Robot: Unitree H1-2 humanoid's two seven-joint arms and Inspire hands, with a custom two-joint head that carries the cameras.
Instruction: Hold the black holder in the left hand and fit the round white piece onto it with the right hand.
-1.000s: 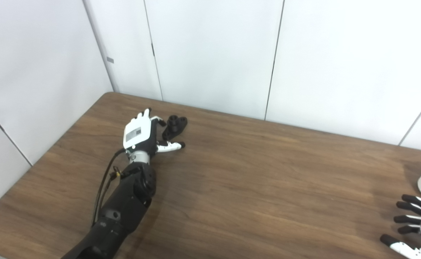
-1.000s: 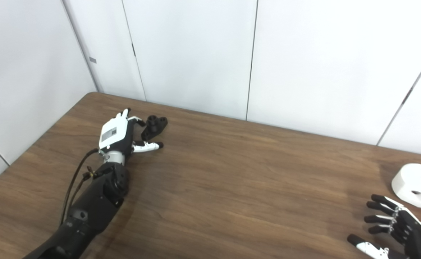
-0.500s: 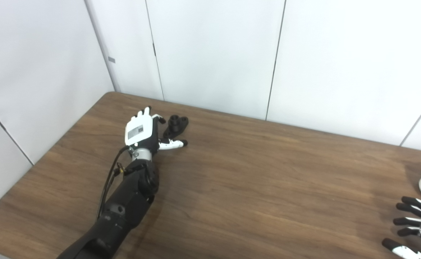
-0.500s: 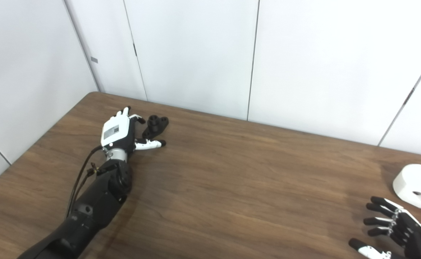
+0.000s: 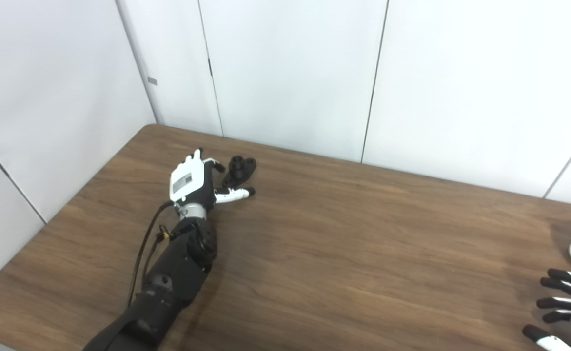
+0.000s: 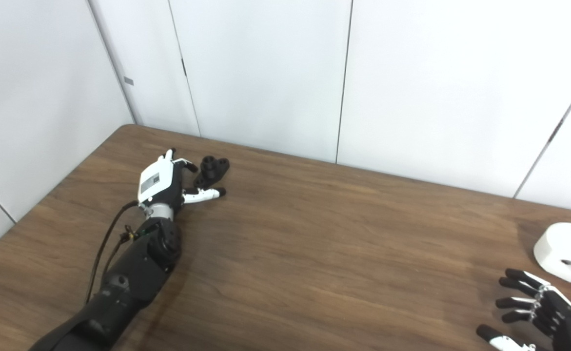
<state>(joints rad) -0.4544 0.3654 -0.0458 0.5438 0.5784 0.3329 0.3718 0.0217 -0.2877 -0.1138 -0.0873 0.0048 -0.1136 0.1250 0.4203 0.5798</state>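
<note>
At upper left the left hand (image 6: pixel 161 181), fingers spread, brackets the black holder (image 6: pixel 211 171), ungrasped; closing comes next.

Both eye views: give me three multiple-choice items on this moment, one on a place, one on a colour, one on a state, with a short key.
1. Where does the holder lie?
A. far left of the table, by the left hand
B. at the table's near edge
C. on the white piece

2. What colour is the table?
A. white
B. brown wood
C. green

3. What is the right hand doing?
A. gripping the white piece
B. holding the holder
C. open, holding nothing

Key: 1 A, the holder sits between the left hand's spread fingers and thumb, not yet clearly gripped. 2 B, brown wood grain shows across the top. 3 C, its fingers are spread, short of the white piece.
</note>
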